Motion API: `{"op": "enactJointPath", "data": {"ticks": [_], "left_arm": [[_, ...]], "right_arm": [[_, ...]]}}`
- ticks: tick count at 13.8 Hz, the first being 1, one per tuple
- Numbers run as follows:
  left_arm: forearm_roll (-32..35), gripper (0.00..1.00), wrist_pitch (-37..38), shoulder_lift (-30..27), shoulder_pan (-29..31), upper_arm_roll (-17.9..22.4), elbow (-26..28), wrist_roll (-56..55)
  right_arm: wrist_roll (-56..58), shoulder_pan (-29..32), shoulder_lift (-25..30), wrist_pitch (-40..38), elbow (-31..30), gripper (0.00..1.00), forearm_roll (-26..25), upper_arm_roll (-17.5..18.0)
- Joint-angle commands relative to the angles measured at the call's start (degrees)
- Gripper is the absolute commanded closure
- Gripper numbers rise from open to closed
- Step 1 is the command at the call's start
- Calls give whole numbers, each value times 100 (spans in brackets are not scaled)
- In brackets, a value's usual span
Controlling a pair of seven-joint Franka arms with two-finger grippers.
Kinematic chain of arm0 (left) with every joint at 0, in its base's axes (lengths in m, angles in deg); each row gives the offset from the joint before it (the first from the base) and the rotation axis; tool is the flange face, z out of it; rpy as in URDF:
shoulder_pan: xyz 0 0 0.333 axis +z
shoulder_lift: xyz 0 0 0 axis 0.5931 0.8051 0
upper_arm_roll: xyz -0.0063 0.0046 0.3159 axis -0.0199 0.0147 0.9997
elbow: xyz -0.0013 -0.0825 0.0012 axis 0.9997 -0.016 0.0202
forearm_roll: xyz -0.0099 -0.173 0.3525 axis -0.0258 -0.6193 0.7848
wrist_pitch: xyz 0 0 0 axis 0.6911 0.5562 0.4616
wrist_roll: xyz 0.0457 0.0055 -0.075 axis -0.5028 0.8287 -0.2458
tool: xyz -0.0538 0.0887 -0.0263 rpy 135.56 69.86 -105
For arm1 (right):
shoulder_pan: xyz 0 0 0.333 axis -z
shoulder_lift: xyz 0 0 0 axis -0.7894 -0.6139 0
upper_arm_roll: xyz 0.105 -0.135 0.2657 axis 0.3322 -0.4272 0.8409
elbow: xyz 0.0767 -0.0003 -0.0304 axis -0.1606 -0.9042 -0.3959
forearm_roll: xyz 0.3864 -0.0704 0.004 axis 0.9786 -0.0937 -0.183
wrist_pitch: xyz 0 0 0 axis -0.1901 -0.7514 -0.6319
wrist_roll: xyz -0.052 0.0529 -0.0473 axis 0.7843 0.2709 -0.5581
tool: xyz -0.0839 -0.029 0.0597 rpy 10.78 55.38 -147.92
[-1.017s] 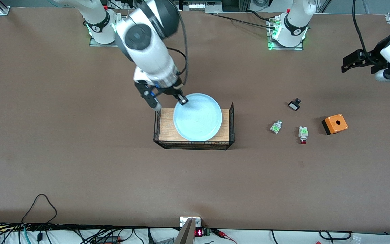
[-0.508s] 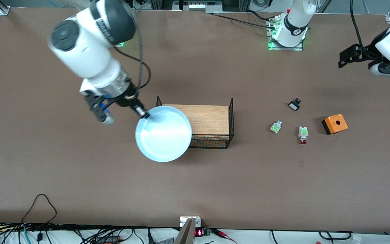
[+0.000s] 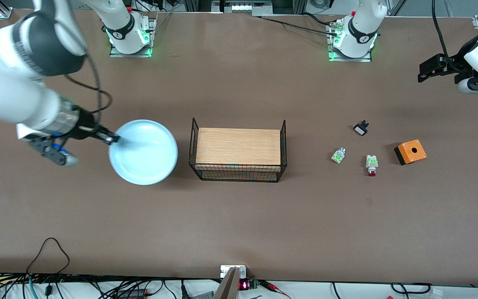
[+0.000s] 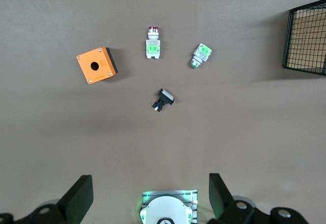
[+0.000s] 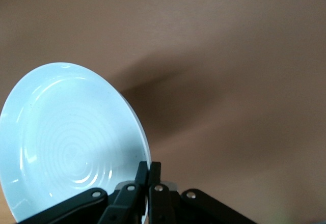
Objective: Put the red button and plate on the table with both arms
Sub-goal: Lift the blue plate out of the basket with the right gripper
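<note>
The pale light-blue plate point(image 3: 143, 152) is held by its rim in my right gripper point(image 3: 111, 139), over the brown table point(image 3: 239, 216) beside the basket, toward the right arm's end. The right wrist view shows the fingers point(image 5: 154, 172) shut on the plate's point(image 5: 66, 137) rim. The red button point(image 3: 371, 165) lies on the table toward the left arm's end; it also shows in the left wrist view point(image 4: 153, 44). My left gripper point(image 3: 428, 71) is open and empty, high over the table's edge at the left arm's end.
A black wire basket point(image 3: 237, 150) with a wooden board stands mid-table. Near the red button lie a green-and-clear part point(image 3: 338, 155), a black-and-white part point(image 3: 361, 128) and an orange box point(image 3: 410, 152). Cables lie along the front edge.
My right gripper carried the plate off the basket's board and sideways toward the right arm's end, now beside the basket. The left arm shifted only slightly.
</note>
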Motion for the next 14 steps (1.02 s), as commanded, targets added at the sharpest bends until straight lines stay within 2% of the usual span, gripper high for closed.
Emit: {"op": "enactJointPath", "data": {"ticks": [1, 5, 7, 14], "left_arm": [[89, 0, 15, -31, 44, -78, 26, -26], [89, 0, -134, 22, 44, -87, 34, -26], [107, 0, -143, 39, 44, -87, 34, -34], [186, 0, -82, 13, 52, -61, 34, -35]], "right_arm": [[1471, 646, 235, 44, -647, 100, -219, 104], [2677, 1105, 209, 841, -1507, 100, -299, 104], [3091, 1175, 244, 1605, -2131, 100, -395, 104], [4067, 1413, 174, 3882, -3749, 100, -466, 104]]}}
